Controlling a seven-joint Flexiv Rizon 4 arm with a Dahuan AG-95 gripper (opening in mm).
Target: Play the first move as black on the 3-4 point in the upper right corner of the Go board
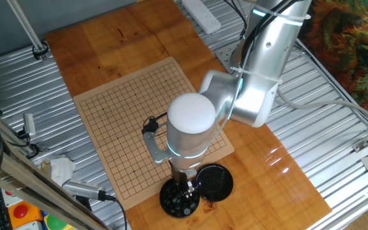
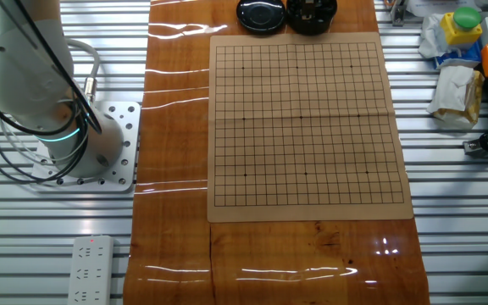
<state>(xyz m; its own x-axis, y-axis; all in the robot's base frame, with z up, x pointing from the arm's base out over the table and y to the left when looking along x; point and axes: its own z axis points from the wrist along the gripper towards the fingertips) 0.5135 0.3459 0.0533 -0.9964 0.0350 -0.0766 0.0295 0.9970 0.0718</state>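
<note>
Although the arm is bent low over the near edge of the table, no stone is seen anywhere on the board (image 2: pixel 309 123): every intersection of the printed grid is bare in both views, so the placing itself is judged not yet done. In one fixed view the gripper (image 1: pixel 185 186) is lowered into the open bowl (image 1: pixel 179 199) of black stones (image 1: pixel 176 203), which stands on the tabletop (image 1: pixel 260 185) just off the board's edge, with the round black lid (image 1: pixel 214 181) lying beside it and touching or nearly touching it. The fingertips are hidden by the wrist and by the dark contents of the bowl, so whether the jaws are spread or closed on a stone cannot be told. In the other fixed view the same bowl (image 2: pixel 312 15) and lid (image 2: pixel 261 14) are seen at the far end of the board, the bowl partly covered by the dark tool head.

The step in hand is judged to be the picking of a single stone. Still left are the lift out of the bowl, the carry to the upper right corner, and the setting down on the 3-4 point. Which corner counts as upper right cannot be settled from the pictures alone.
</note>
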